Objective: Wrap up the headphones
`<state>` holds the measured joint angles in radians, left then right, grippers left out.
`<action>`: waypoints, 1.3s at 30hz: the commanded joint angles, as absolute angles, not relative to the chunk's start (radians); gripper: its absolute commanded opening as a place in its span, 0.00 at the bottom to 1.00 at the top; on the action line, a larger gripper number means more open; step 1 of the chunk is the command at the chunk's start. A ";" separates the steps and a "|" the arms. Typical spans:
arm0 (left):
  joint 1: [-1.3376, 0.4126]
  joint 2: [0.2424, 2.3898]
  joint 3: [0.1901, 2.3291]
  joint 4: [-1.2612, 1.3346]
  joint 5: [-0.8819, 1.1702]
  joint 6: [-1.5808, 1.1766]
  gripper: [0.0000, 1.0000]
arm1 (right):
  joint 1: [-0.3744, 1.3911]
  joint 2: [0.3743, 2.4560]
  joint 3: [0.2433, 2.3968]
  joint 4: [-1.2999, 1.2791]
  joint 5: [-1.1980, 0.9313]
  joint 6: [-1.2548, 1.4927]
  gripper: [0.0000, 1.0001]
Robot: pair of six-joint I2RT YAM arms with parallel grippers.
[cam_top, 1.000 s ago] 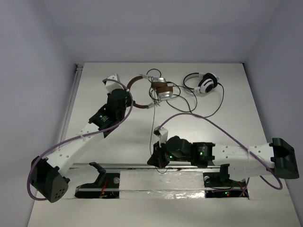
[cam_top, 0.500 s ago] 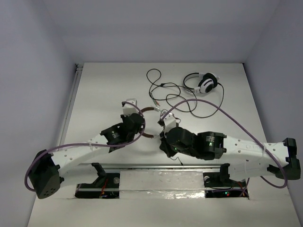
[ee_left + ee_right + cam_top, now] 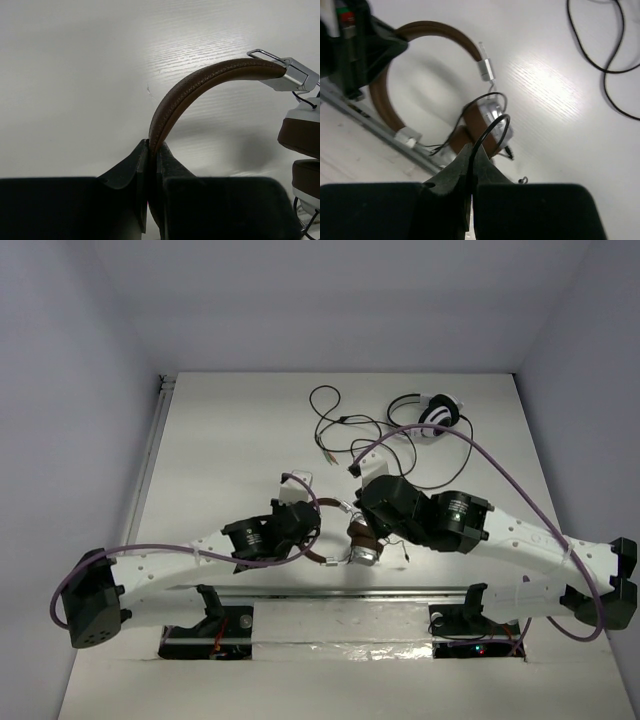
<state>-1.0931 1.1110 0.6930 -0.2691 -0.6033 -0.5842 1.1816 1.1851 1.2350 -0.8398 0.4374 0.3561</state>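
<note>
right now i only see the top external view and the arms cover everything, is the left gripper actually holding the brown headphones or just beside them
observer: holding. In the left wrist view the left gripper is shut on the headphones at the brown headband.
operator: and the right one, does it have the cable
observer: yes. The right wrist view shows the right gripper pinching the thin black cable, which loops up to the silver ear cup.

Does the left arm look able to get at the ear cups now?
Probably not: left tool is shut on the headband, and the right tool, shut on the cable, crowds the ear cups.
</note>
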 commanded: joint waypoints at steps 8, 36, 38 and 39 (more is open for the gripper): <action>-1.100 1.098 0.839 -0.333 -0.520 -0.557 0.00 | 1.144 1.172 1.319 -0.858 0.387 0.325 0.00; -0.630 1.127 0.848 0.130 0.009 -0.635 0.00 | 1.284 1.143 1.114 -0.427 0.014 0.417 0.00; -0.640 1.140 0.828 0.146 0.034 -0.640 0.00 | 1.284 1.160 1.111 -0.369 0.015 0.408 0.00; -0.640 1.144 0.809 0.162 0.046 -0.641 0.00 | 1.284 1.179 1.108 -0.353 0.015 0.407 0.00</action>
